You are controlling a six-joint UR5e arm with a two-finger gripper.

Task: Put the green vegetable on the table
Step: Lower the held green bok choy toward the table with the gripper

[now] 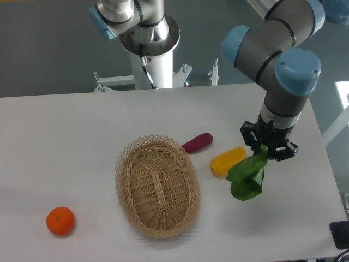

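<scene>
Right of yellow vegetable (228,160), tool (265,150) clamps green vegetable (246,177) by stem end, leaves dangling over white table (65,136). Wicker basket (157,186) near centre, well apart.

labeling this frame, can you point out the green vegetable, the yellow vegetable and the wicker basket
green vegetable (246,177), fixed camera, on its dark leafy body
yellow vegetable (226,161), fixed camera, on its middle
wicker basket (126,158), fixed camera, on its upper left rim
</scene>
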